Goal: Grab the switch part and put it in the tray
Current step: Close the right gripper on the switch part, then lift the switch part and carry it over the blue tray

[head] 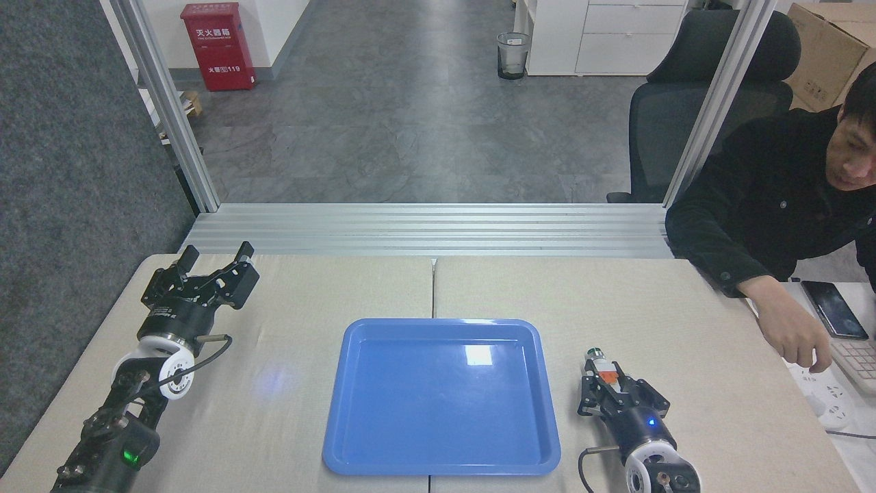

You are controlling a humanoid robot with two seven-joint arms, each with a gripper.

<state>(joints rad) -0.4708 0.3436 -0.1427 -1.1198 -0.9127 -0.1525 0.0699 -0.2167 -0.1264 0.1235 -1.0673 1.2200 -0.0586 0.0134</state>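
The switch part [602, 366] lies on the table right of the blue tray [383, 411], its dark green cap pointing away from me and its orange middle showing. My right gripper [608, 382] comes in from the bottom right. Its fingers sit on either side of the part's white body and look closed on it. The part's near end is hidden between the fingers. My left gripper [216, 252] rests open at the table's far left, well away from the tray, with nothing between its fingers. Nothing lies in the tray.
A person in a dark jacket sits at the right, one hand [797, 342] on the table beside a phone [833, 309], a keyboard [859, 359] and a white power strip [831, 400]. A seam [432, 287] runs down the table's middle.
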